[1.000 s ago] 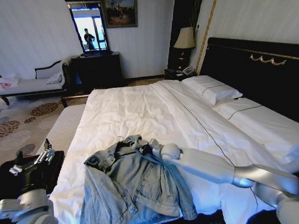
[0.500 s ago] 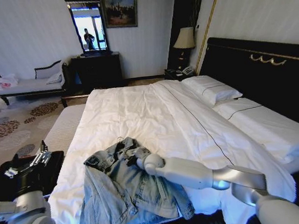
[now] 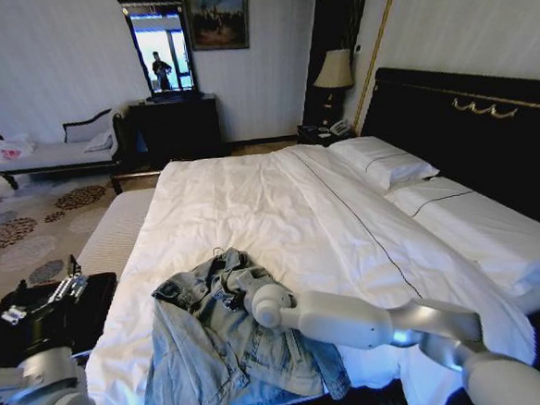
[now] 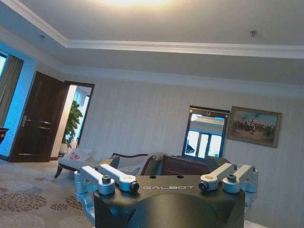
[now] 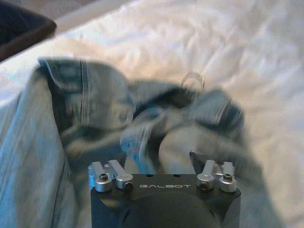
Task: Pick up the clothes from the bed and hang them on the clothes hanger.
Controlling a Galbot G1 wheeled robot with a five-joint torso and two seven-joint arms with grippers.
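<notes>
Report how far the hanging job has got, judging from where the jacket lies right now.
Done: the hanger is in the jacket; the crumpled light-blue denim jacket lies on the white-sheeted double bed, a thin metal hook poking out at its collar. In hand: the right gripper is down in the folds near the collar. The left gripper waits beside the bed. Left: lifting and hanging.

I see pale striped walls, a framed painting (image 3: 215, 16) beside a mirror (image 3: 159, 51) over a dark dresser (image 3: 175, 124). Unlit bedside lamp (image 3: 333, 69); patterned carpet (image 3: 30, 224)
</notes>
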